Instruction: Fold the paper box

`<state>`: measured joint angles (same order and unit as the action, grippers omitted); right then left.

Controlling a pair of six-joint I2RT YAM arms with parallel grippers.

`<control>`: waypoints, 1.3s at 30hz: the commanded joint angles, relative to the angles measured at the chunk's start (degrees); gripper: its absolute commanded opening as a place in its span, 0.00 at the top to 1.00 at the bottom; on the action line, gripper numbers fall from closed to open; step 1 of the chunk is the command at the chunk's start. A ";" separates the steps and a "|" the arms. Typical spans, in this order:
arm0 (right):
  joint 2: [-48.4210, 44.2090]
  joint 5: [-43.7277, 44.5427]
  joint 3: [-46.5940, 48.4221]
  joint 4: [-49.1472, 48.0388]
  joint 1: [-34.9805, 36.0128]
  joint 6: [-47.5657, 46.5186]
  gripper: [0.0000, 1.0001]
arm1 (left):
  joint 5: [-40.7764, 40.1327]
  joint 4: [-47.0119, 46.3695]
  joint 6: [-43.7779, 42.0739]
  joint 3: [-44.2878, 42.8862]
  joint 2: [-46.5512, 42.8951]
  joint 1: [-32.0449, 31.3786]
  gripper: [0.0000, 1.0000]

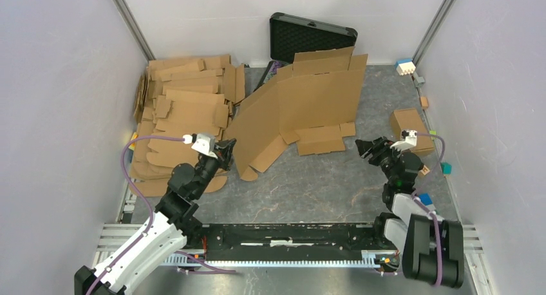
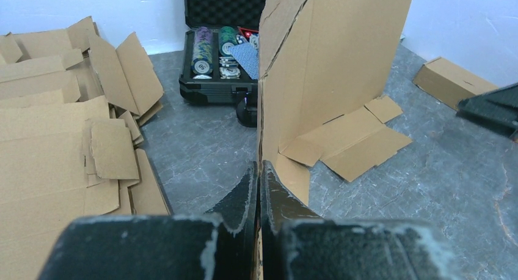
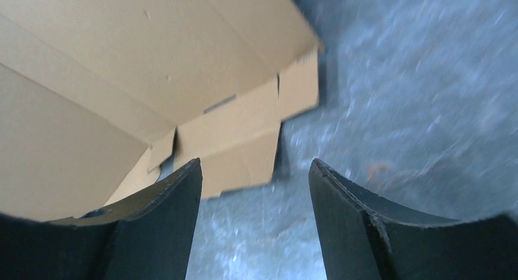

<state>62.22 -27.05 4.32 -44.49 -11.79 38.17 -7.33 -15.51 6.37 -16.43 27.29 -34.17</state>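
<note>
Far left of the table (image 1: pixel 322 189): a loose stack of flat cardboard blanks (image 1: pixel 183 105) lies against the left wall. Just right of it, the left gripper (image 1: pixel 228 151) has its jaws pressed together on the lower left edge of the paper box (image 1: pixel 315 102). The left wrist view shows a thin sliver of that cardboard clamped between the two fingers (image 2: pixel 241 197), with the panel rising steeply above them. The paper box occupies the centre of the table. It is partly erected: one large panel stands tilted back toward the black case (image 1: pixel 311 34) behind it, a left section curves down toward the left gripper, and the lower flaps lie flat on the table surface. The black case is open, with poker chips (image 2: pixel 203 47) visible inside. Right of centre, the right gripper (image 1: pixel 366 147) is near the right flaps of the paper box but apart from them. Its jaws stand wide apart and hold nothing, and the right wrist view shows flaps of the paper box and bare table between the fingers (image 3: pixel 351 231). A small closed brown box (image 1: pixel 409 122) rests further right, close to the right wall.
</note>
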 commanded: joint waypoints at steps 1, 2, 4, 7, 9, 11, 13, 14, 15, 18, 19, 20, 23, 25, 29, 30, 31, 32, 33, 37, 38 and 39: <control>-6.36 10.24 2.70 0.80 1.67 -8.62 0.29 | -0.31 -1.36 -0.39 -1.11 0.13 -0.27 0.98; -6.33 11.30 3.35 -0.88 2.51 -8.92 0.28 | -0.27 -1.34 -0.39 -1.20 0.24 -0.28 0.98; -4.47 16.70 6.17 -2.46 5.11 -11.19 0.25 | 0.07 -1.32 -0.31 -1.24 0.33 -0.28 0.98; 3.58 19.42 8.13 -12.70 6.68 -15.23 0.18 | -0.14 -1.64 -0.60 -1.11 0.70 -0.28 0.98; 11.21 15.94 8.86 -24.11 6.69 -15.04 0.03 | -0.20 -2.11 -0.78 -1.19 1.06 -0.36 0.98; 17.83 11.49 12.76 -27.80 6.39 -14.53 0.02 | 0.08 -1.79 -0.83 -1.50 1.37 -0.29 0.98; 22.79 6.25 18.27 -24.71 5.83 -15.43 0.02 | -0.39 -1.07 -0.83 -1.38 1.11 -0.47 0.98; 24.28 4.70 20.26 -22.93 5.73 -17.53 0.02 | -0.80 -0.79 -0.83 -1.26 0.76 -0.46 0.98; 25.27 4.48 21.46 -22.69 5.73 -19.81 0.02 | -1.22 -0.74 -0.83 -1.03 0.53 -0.60 0.98; 26.93 4.10 23.33 -26.08 5.06 -21.86 0.02 | -1.80 -1.00 -0.83 -0.95 0.28 -0.63 0.98; 27.95 2.68 24.86 -26.08 5.03 -22.14 0.02 | -1.82 -0.90 -0.83 -1.13 0.55 -0.63 0.98; 29.04 1.67 27.21 -25.09 5.02 -22.50 0.02 | -1.68 -0.92 -0.83 -1.32 0.85 -0.68 0.98; 33.53 -1.18 32.45 -26.41 5.02 -22.07 0.02 | -1.37 -0.91 -0.42 -1.72 1.82 -0.80 0.98; 36.64 -4.35 35.25 -29.08 5.02 -19.84 0.03 | -1.31 -0.87 -0.39 -1.86 2.19 -0.81 0.98; 40.86 -8.06 38.19 -31.91 5.61 -17.31 0.08 | -1.51 -0.93 -0.48 -2.03 2.97 -0.93 0.98; 41.04 -8.08 38.43 -31.53 5.88 -17.42 0.09 | -1.59 -0.87 -0.57 -2.12 3.05 -0.90 0.98; 41.12 -8.24 38.58 -31.38 6.11 -17.48 0.12 | -1.59 -0.86 -0.66 -2.21 3.14 -0.94 0.98; 41.19 -8.68 38.62 -31.69 6.25 -17.33 0.14 | -1.55 -0.84 -0.66 -2.29 3.08 -0.91 0.98; 41.06 -9.17 38.45 -32.21 6.39 -16.86 0.17 | -1.50 -0.77 -0.66 -2.32 2.93 -0.95 0.98; 40.77 -11.31 35.39 -40.17 6.41 -12.00 0.37 | -1.16 -0.71 -0.48 -2.21 1.93 -0.98 0.98; 40.39 -11.57 34.57 -41.21 6.43 -11.27 0.42 | -0.96 -0.74 -0.40 -2.21 1.72 -1.03 0.98; 39.82 -11.56 33.64 -41.39 6.56 -11.01 0.46 | -0.72 -0.62 -0.32 -2.29 1.42 -1.12 0.98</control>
<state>103.26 -35.46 40.60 -76.77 -5.58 23.40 -8.80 -15.75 6.37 -16.67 29.67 -34.83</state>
